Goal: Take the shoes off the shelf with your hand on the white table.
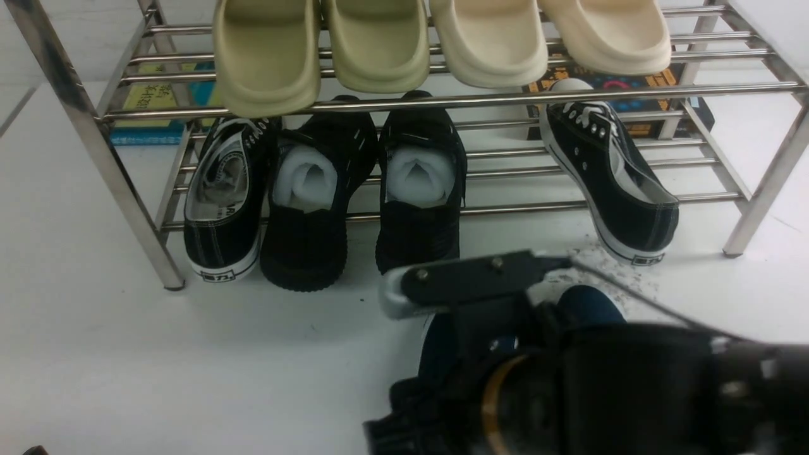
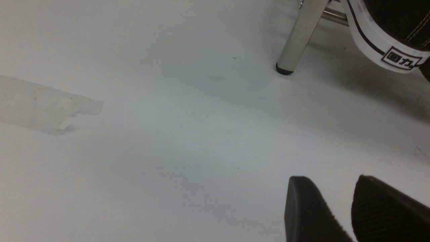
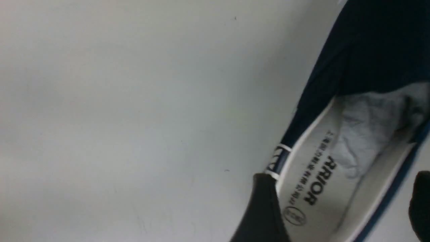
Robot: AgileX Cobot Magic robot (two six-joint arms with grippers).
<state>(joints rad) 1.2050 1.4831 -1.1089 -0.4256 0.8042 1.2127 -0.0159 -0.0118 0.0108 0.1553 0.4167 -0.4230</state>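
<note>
The shelf (image 1: 442, 101) carries shoes on both tiers. On the top tier we see two green slides (image 1: 265, 57) to the left and two cream slides (image 1: 493, 44) to the right. On the lower tier a sneaker (image 1: 224, 202) sits at the left end. Next to it stand two black shoes (image 1: 310, 215) side by side, each stuffed with white paper (image 1: 306, 177). After a bare stretch of tubes a second sneaker (image 1: 610, 170) lies askew near the right end, its heel past the front tube. Books (image 1: 152, 95) lie behind the shelf.

The navy shoes (image 1: 591, 303) are off the shelf, on the worktop (image 1: 189, 354) just in front of it, by the scuffs (image 1: 607, 265). The right arm (image 1: 632, 392) hides most of them, so we see only two navy patches.

The arm reaches in low from the right, bent down over the pair. In its wrist view one navy shoe lies opening up, with a white insole (image 3: 312, 188) and a crumpled wad (image 3: 366, 124) in the toe. The right tool (image 3: 339, 181) straddles the heel end with its jaws wide apart. One finger (image 3: 262, 208) is at the shoe's side and the other is apart from it, with a strip of worktop between. It clamps nothing.

The left tool (image 2: 332, 179) hangs low over the worktop near the shelf's left front leg (image 2: 299, 37), its jaws a little apart with nothing between them.
</note>
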